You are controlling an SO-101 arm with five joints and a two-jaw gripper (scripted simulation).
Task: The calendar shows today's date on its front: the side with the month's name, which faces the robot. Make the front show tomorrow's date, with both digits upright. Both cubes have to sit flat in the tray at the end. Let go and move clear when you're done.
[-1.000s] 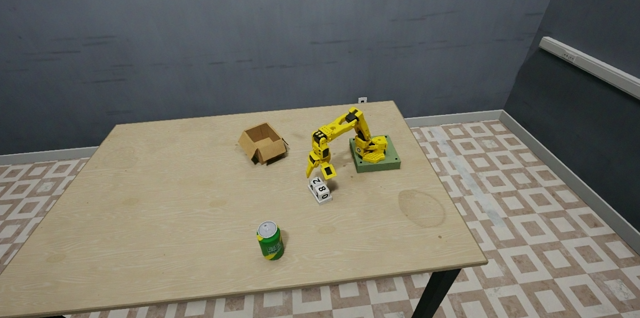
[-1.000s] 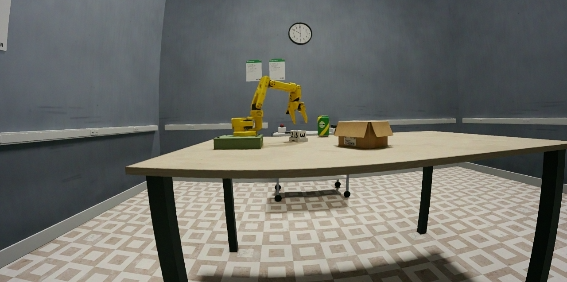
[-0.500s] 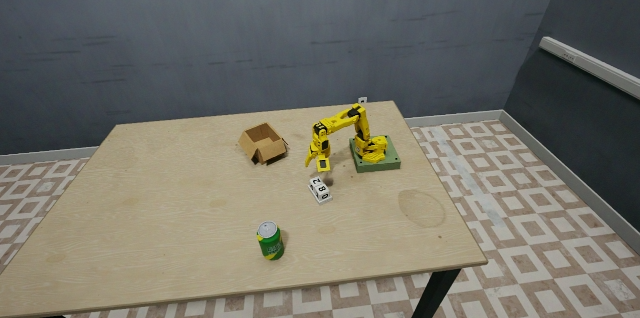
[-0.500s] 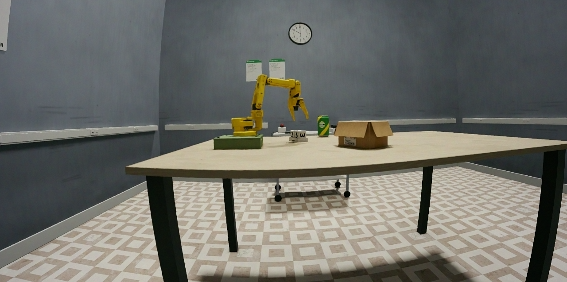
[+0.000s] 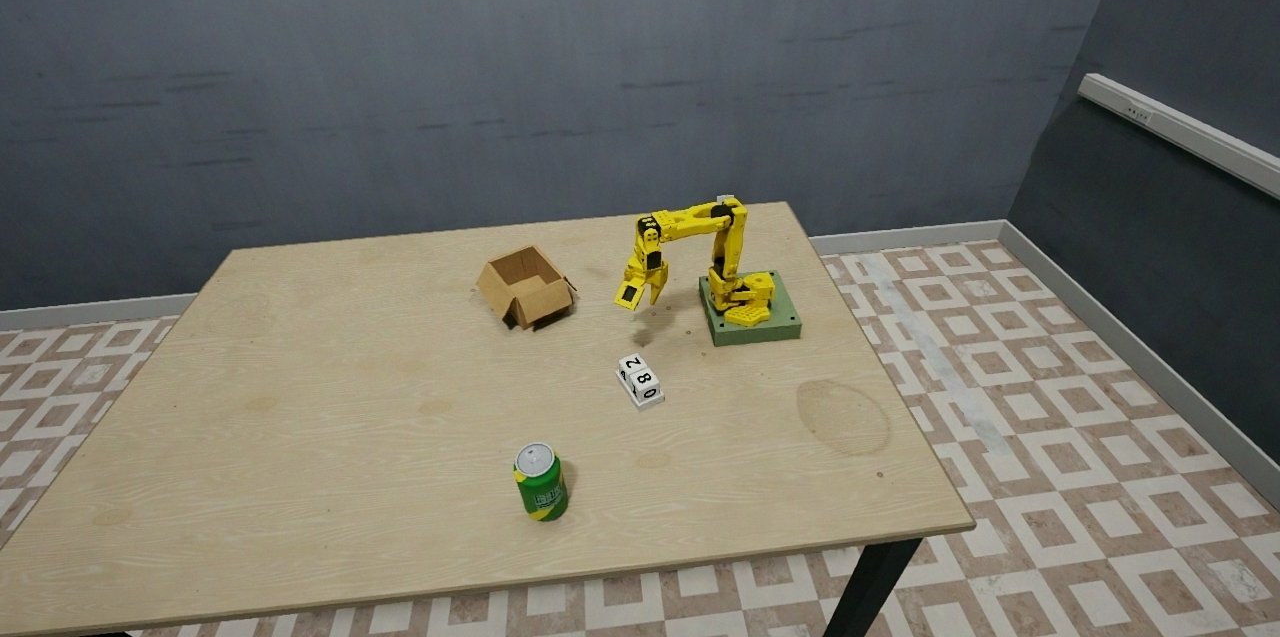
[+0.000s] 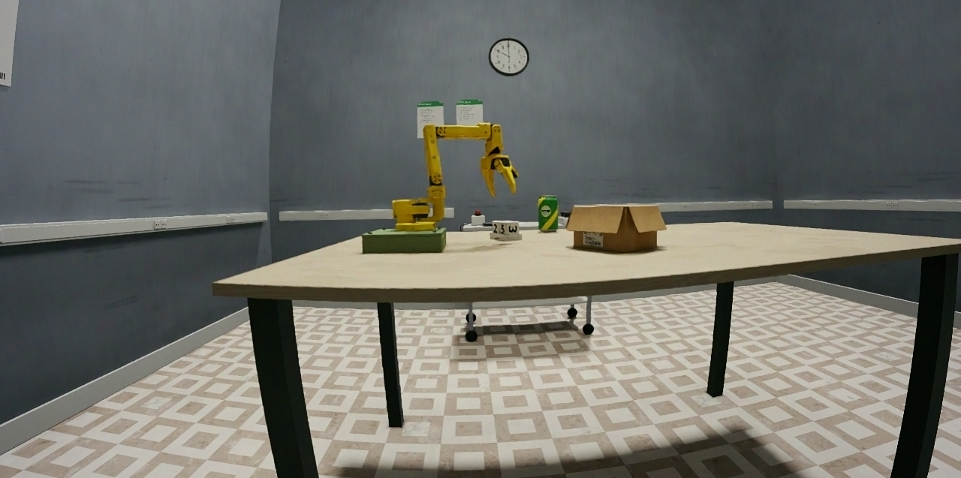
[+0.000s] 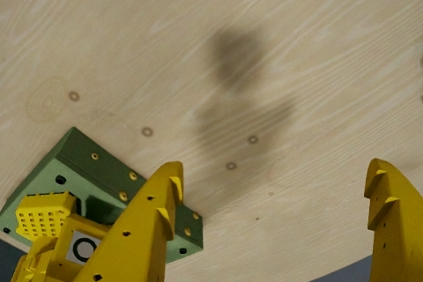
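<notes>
My gripper is open and empty, high above the table on the robot's side of the calendar. The white tray carries two white cubes side by side, both apparently flat. One cube has a 2 on top, a 5 on the front and a sideways 3 on its end. The other cube has an 8 on top, a 0 on its end and a 2 on the front. The front reads 25, upright. The month's name is not legible. The wrist view shows no cube.
An open cardboard box stands on the table on the far side of the gripper from the base. A green and yellow can stands beyond the calendar. The arm's green base block is beside the gripper.
</notes>
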